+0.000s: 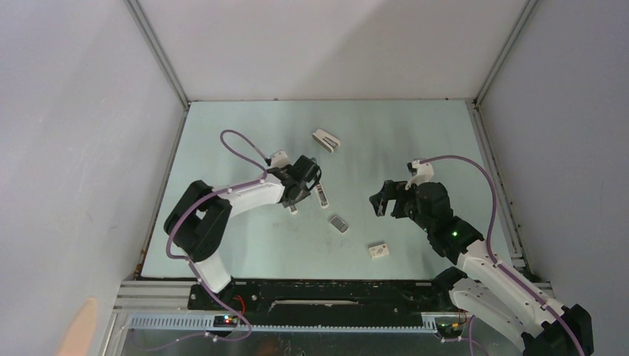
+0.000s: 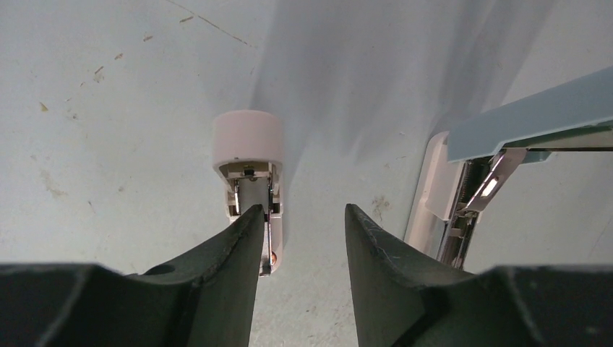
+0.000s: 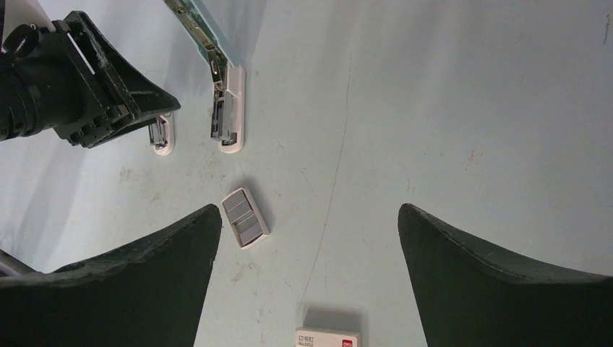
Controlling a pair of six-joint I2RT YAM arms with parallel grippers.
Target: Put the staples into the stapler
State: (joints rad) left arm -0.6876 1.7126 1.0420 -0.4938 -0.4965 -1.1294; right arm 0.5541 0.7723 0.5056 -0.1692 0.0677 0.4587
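Top external view: both pincers standing apart near the opened stapler

Nearest the arm bases, a small white cardboard box (image 1: 379, 251) with a red mark is lying on the pale green table (image 1: 415, 133), nearer than the stapler (image 1: 323, 198) and to its right. The staples (image 1: 339, 223), a grey ribbed block, are resting loose on the table between that box and the stapler, nothing touching them. The right gripper (image 3: 309, 210) is hovering well to the right of the stapler, its jaws spread wide and holding nothing. The stapler itself is lying on the table with its grey-green top lifted, its metal channel showing. Just to its left, the left gripper (image 2: 303, 217) is pointing down with its jaws partly apart and bare table showing between them. A short white-capped piece (image 2: 248, 144) with a metal rail is lying at the tip of one finger; whether the finger is touching it is not clear. Beyond the stapler, a white wedge-shaped stapler (image 1: 326, 139) is sitting well apart.
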